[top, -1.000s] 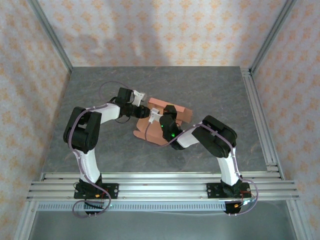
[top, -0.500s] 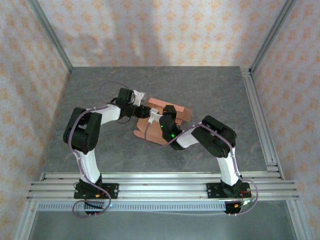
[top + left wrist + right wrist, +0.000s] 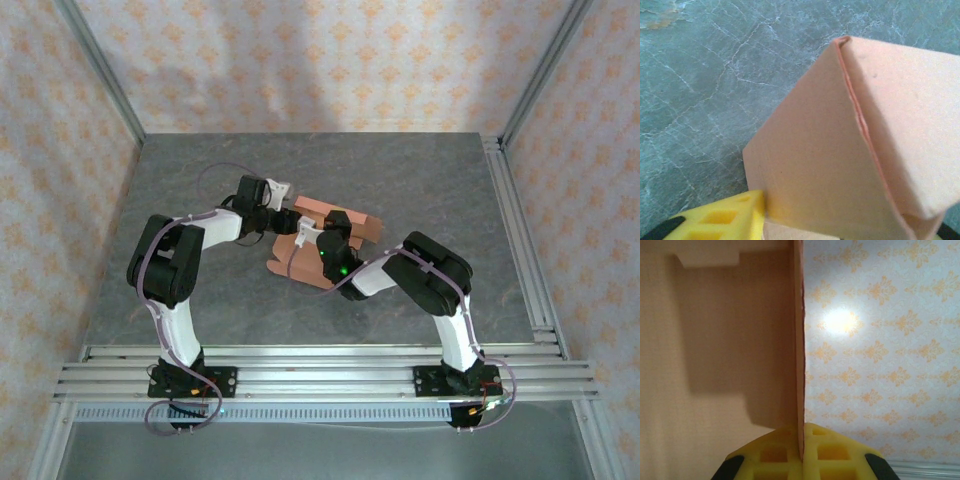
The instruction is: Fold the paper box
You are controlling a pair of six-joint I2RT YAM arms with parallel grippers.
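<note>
Box (image 3: 288, 262), table (image 3: 190, 170) centre: folding partway done.
Right gripper (image 3: 802, 447) is pinching 1 wall; left gripper (image 3: 286, 217) is straddling a corner, hold unclear; closing remaining.

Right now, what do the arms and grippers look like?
The left arm and right arm have bulky black joints and white links, each trailing a thin purplish cable. A green light glows on the right arm. The right fingers and left fingers are yellow, moulded with square pockets.
</note>
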